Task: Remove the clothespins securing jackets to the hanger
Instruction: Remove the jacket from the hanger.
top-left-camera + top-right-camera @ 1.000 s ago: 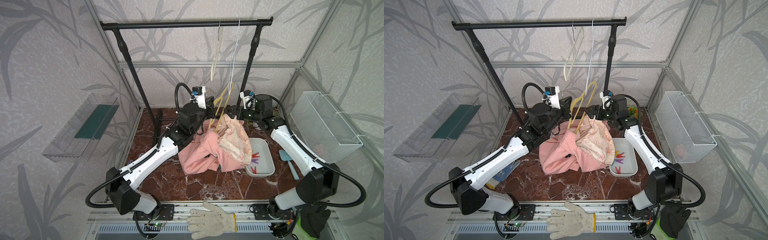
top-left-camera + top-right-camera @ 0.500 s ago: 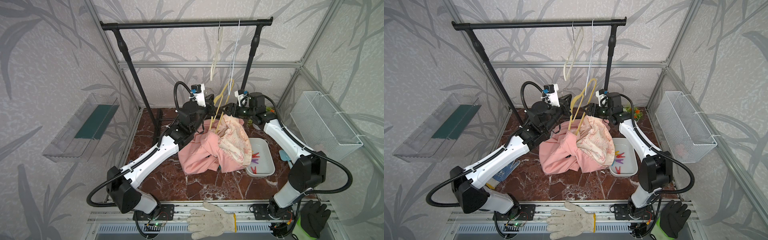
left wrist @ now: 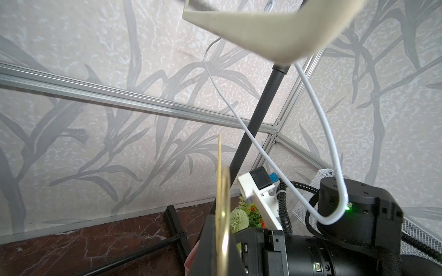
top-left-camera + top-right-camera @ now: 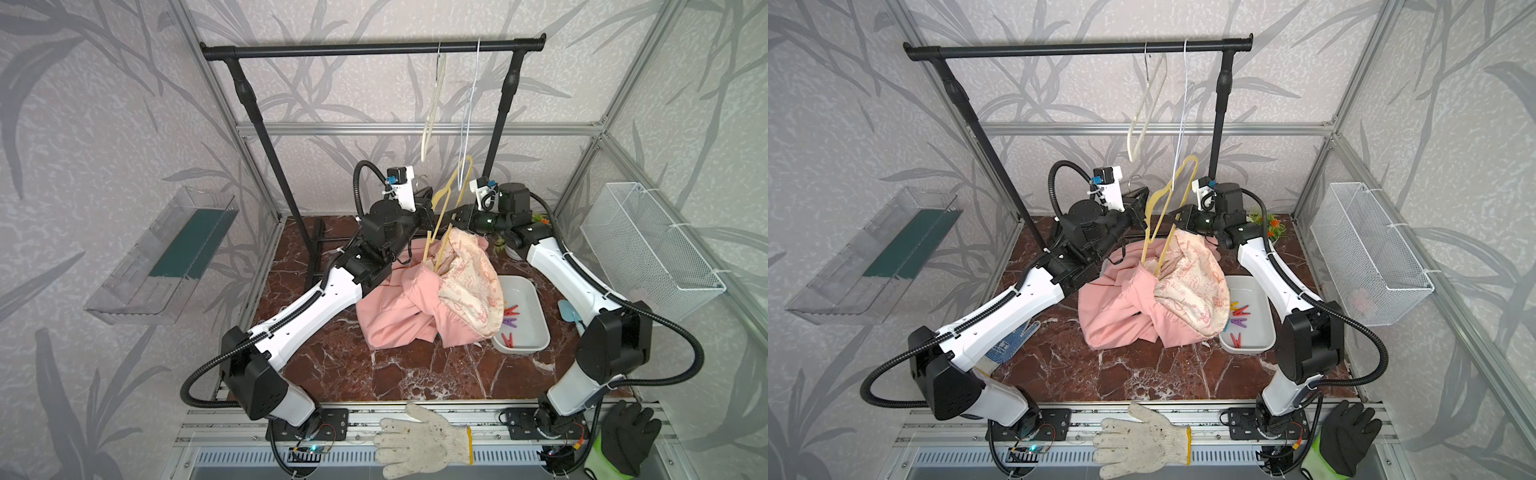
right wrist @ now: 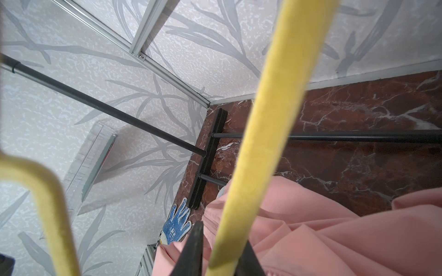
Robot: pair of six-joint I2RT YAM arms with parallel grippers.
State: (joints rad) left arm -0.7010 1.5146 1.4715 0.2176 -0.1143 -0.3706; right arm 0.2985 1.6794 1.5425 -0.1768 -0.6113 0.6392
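A pink hooded jacket (image 4: 399,316) with cream printed lining lies heaped on the marble floor, draped over the lower end of a yellow hanger (image 4: 446,195) that leans upright. My left gripper (image 4: 430,208) is shut on one arm of the hanger; the left wrist view shows the thin yellow edge (image 3: 222,191) pinched in the gripper (image 3: 221,239). My right gripper (image 4: 459,216) is closed round the other arm (image 5: 270,119), the bar lying between its black fingers (image 5: 222,241). Several clothespins (image 4: 509,320) lie in a white tray (image 4: 536,299). I see no clothespin on the jacket.
A black garment rack (image 4: 374,48) carries a cream hanger (image 4: 432,112) and a white wire hanger (image 4: 469,124). A wire basket (image 4: 648,241) hangs on the right wall and a clear shelf (image 4: 166,257) on the left. A blue-dotted glove (image 4: 1013,340) lies under the left arm. A white glove (image 4: 419,440) rests on the front rail.
My right gripper moved in toward the yellow hanger and closed round its arm. The left gripper kept its hold, and the jacket stayed put.
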